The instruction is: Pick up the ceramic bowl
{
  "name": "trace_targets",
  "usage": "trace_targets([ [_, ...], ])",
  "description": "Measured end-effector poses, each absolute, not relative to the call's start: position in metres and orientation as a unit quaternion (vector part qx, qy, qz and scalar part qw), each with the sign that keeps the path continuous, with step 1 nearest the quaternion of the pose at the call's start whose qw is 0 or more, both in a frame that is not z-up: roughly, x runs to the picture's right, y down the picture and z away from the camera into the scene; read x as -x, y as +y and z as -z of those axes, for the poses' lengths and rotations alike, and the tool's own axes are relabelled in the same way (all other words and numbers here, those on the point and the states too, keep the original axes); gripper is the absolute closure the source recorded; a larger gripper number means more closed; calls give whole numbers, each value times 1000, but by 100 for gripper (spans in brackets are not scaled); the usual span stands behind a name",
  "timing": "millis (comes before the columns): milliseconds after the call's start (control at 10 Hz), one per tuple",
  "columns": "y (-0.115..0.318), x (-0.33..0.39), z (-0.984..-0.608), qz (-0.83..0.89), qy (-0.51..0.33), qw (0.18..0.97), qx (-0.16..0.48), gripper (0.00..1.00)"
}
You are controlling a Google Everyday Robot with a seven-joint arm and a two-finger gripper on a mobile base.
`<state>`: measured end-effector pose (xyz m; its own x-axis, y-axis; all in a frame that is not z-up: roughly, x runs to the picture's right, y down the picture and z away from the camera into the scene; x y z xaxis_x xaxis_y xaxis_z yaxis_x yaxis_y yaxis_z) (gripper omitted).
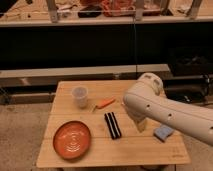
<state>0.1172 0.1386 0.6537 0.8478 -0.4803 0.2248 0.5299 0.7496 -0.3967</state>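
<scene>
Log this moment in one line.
ceramic bowl: on table, near-left corner, untouched | arm: over table's right side | gripper: partly hidden from view

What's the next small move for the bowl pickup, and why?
Probably swing the arm across toward the ceramic bowl: it sits untouched on the picture's left, while the arm hangs over the table's right side. The end effector is partly in view.

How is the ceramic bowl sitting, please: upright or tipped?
Upright: the ceramic bowl shows its ringed inside, on the table. The gripper is partly in view.
</scene>
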Motion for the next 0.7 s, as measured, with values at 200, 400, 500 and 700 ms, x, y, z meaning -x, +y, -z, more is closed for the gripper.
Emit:
trace_targets([
  [200, 141, -101, -654, 294, -67, 926, 226, 20],
  [400, 144, -96, -654, 313, -77, 920, 225, 20],
  [500, 146, -88, -656, 324, -83, 915, 225, 20],
  [700, 151, -66, -658, 351, -97, 904, 223, 20],
])
